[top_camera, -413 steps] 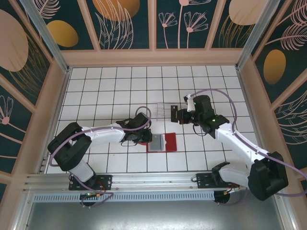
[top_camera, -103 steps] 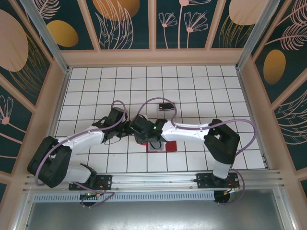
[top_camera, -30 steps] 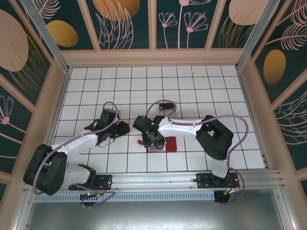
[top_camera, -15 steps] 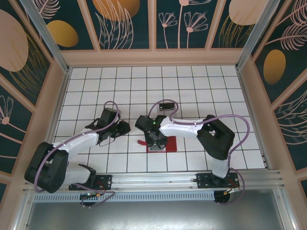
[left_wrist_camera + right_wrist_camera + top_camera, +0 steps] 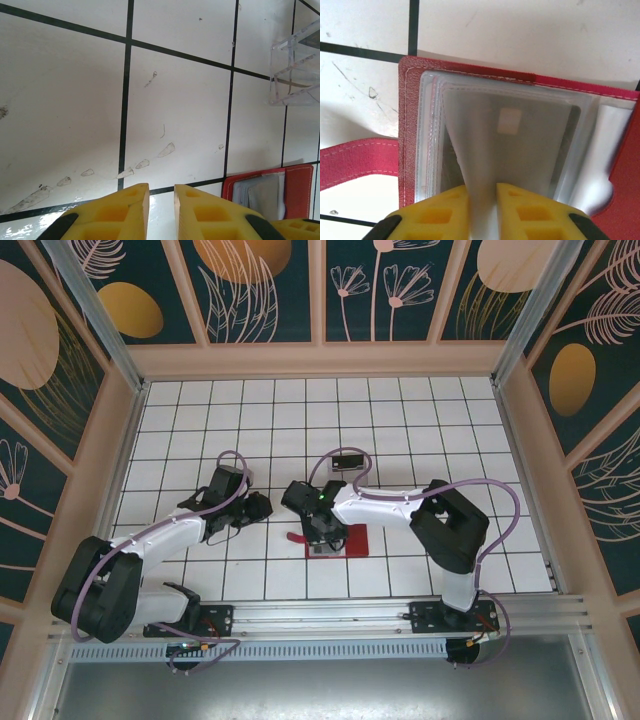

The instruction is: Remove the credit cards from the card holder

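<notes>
Right wrist: right tool [image 5: 482, 191] is closing over greyish sleeve [image 5: 520, 150] of card holder [image 5: 409, 125].

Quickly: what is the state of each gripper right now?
Left gripper: nearly closed, empty.
Right gripper: slightly open, closing on a clear sleeve of the card holder.

Counter [image 5: 420, 420]: white tiles, dark grid. Red card holder [image 5: 353, 539] lies open near centre. Right tool [image 5: 322, 537] is down over its left part. Left tool [image 5: 257, 509] is left of it, apart. Clear box [image 5: 348, 461] stands behind.
</notes>
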You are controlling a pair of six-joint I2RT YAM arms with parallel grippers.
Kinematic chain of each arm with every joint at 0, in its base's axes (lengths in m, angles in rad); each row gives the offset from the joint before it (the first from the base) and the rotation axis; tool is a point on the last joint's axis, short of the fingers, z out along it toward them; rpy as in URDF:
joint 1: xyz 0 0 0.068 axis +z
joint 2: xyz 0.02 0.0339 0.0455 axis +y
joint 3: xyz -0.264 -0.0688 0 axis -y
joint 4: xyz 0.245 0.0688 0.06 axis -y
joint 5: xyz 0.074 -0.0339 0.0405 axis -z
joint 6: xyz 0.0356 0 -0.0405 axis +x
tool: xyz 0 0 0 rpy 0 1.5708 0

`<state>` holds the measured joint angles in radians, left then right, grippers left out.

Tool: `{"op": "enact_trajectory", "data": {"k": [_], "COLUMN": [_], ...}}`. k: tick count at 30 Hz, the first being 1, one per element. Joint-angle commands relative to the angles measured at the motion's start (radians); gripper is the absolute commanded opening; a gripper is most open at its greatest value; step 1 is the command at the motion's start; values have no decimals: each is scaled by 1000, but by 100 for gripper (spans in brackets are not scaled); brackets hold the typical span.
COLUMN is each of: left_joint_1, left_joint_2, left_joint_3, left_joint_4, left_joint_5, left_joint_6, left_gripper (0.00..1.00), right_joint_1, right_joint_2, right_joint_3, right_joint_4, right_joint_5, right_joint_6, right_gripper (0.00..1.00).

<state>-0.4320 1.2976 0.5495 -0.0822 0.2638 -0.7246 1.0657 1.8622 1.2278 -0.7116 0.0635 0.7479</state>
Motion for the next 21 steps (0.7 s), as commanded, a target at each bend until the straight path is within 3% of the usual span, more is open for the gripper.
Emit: {"op": "enact_trajectory", "data": {"k": [1,14,21], "left_joint_1": [-14,-230,-304], "left_joint_2": [-20,114,200], "left_joint_3": [44,147,188], "left_joint_4": [-26,45,56], "left_joint_5": [18,75,92], "left_joint_6": [33,-88,-104], "left_gripper": [22,19,17], "right_joint_1": [-11,-102,-118], "right_joint_2": [-1,-256,-283], "right_joint_3": [-12,-274,-301], "right_joint_4": [-44,281,247], "right_joint_5": [53,-121,-86], "right_joint_6": [20,56,60], "right_gripper": [14,18,25]}}
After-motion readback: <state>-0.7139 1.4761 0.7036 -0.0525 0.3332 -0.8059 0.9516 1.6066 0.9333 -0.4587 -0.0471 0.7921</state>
